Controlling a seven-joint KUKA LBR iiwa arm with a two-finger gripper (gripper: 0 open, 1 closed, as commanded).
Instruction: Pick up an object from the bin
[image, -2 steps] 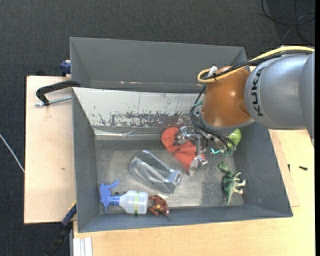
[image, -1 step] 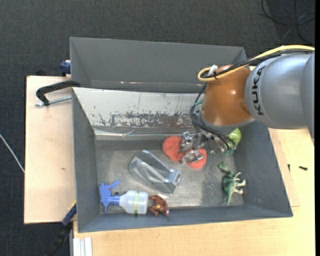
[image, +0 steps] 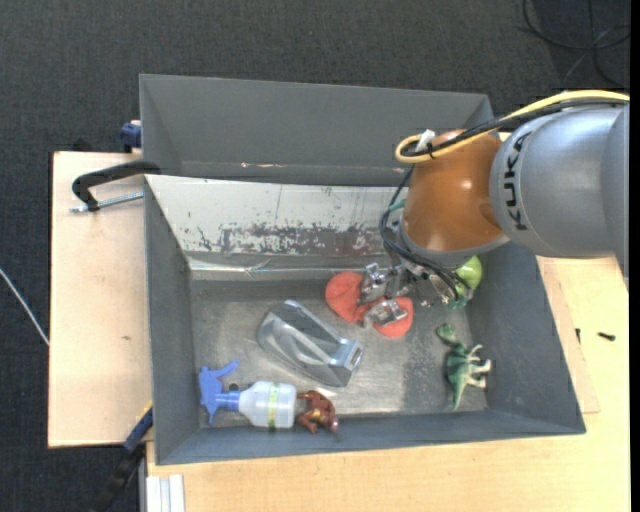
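My gripper (image: 383, 298) reaches down near the back of the bin, right over a flat red thing (image: 347, 295). Its metal fingertips sit on or just above the red thing's right part (image: 398, 321); whether they touch it I cannot tell. A lime-green rounded thing (image: 468, 270) peeks out just right of the gripper, partly hidden by the arm. A green toy dinosaur (image: 461, 365) lies to the lower right. Left of and below the gripper rests a clear grey plastic package (image: 308, 344).
Along the front wall lie a white spray bottle with a blue trigger head (image: 250, 400) and a small brown figure (image: 318, 410) beside it. The orange cover and cables on the arm hang over the bin's back right. Bare floor shows at the left and middle right.
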